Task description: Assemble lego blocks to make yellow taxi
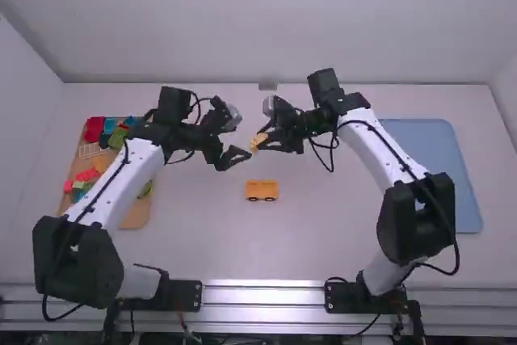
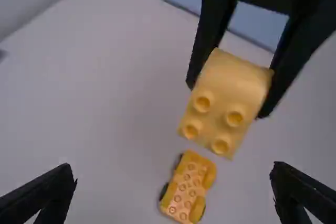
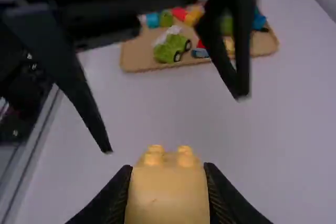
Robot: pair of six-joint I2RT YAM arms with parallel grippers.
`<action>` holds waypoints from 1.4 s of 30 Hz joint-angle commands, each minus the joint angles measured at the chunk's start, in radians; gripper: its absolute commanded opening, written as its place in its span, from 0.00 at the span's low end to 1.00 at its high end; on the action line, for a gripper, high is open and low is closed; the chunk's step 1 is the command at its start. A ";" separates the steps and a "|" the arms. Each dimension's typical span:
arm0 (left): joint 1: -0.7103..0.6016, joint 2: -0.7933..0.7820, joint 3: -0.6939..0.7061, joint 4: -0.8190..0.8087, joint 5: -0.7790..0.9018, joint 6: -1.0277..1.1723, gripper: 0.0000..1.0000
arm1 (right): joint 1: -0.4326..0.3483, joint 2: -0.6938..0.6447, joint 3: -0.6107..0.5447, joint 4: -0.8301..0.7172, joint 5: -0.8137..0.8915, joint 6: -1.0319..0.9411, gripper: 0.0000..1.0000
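Handover seems the step in hand: left gripper [image 2: 172, 169], fingers apart, should close squarely on the yellow block [image 2: 228, 103], above mid-table [image 1: 202, 240], before right gripper [image 3: 168, 167], clamped on it, releases. The block's studs face leftward; the wheeled base [image 1: 262, 190] lies lengthwise along the table's near edge direction, well in from it.

We count one curved yellow plastic block [image 2: 226, 98], one yellow studded plastic car base [image 1: 262, 188], one flat blue rectangular tray [image 1: 444, 159], one tan wooden tray [image 1: 139, 213], one green toy car [image 3: 167, 53]; piled coloured plastic bricks [image 1: 94, 128], uncountable.
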 commanded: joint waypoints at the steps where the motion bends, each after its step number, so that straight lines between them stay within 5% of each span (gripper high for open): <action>1: -0.023 0.010 0.011 -0.043 0.069 0.222 0.99 | 0.023 -0.021 0.015 -0.030 0.032 -0.199 0.25; 10: -0.031 0.010 0.011 -0.072 0.076 0.268 1.00 | 0.040 -0.021 0.015 -0.025 0.030 -0.177 0.24; 16: -0.056 0.010 0.011 -0.066 0.090 0.296 0.75 | 0.040 -0.021 0.015 -0.024 0.002 -0.178 0.23; 29: -0.056 0.010 0.011 -0.066 0.091 0.294 0.39 | 0.040 -0.021 0.015 -0.021 -0.016 -0.178 0.21; 35: -0.058 0.010 0.011 -0.057 0.092 0.294 0.07 | 0.040 -0.021 0.015 -0.020 -0.020 -0.178 0.21; 39: -0.061 0.010 0.011 -0.049 0.092 0.290 0.05 | 0.040 -0.021 0.015 -0.019 -0.023 -0.178 0.22; 40: -0.061 0.010 0.011 -0.049 0.098 0.291 0.04 | 0.041 -0.021 0.015 -0.020 -0.024 -0.178 0.24; 42: -0.061 0.010 0.011 -0.050 0.098 0.290 0.03 | 0.040 -0.021 0.015 -0.019 -0.021 -0.178 0.49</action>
